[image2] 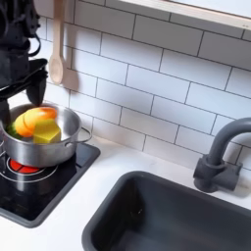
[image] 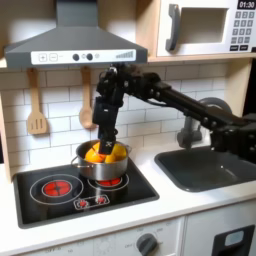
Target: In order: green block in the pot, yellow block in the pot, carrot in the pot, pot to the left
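Note:
The steel pot (image: pixel 90 171) (image2: pixel 47 154) stands on the right red burner of the toy stove. Inside it lie the orange carrot (image: pixel 95 155) (image2: pixel 29 123) and, beside it, the yellow block (image: pixel 117 151) (image2: pixel 47 134). A bit of green shows at the pot's left. In both exterior views my gripper (image: pixel 104 128) (image2: pixel 22 90) hangs just above the pot, pointing down. It is open, with nothing between its fingers, and clear of the carrot.
The left burner (image: pixel 55 187) glows red beside the pot. A dark sink (image: pixel 205 168) with a grey faucet (image2: pixel 221 157) lies at the first exterior view's right. A wooden spatula (image: pixel 37 110) and a spoon (image2: pixel 59 59) hang on the tiled wall.

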### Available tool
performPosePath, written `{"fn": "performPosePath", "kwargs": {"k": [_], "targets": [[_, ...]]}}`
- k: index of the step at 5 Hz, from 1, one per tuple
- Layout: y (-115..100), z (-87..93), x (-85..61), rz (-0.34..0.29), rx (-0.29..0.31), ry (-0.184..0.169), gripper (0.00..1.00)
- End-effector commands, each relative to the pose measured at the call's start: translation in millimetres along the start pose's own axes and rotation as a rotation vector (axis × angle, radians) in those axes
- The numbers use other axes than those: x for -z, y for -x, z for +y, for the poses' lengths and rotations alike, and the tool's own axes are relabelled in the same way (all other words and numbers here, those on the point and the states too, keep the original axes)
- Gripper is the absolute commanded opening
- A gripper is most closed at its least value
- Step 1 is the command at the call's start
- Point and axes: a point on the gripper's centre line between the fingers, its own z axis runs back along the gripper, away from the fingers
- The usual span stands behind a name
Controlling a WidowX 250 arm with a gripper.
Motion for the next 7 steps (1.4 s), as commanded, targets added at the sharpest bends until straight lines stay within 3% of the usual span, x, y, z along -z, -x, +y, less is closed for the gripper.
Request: {"fn": "performPosePath", "kwargs": {"k": [1,3,7], "targets": [[16,19.2,4.5,0.009,0.003,-0.017,1.0],[21,33.6,15.8,0.01,-0.005,-0.013,1.0],[14,26.5,21.6,0.001,-0.023,0.016,0.97]]}}
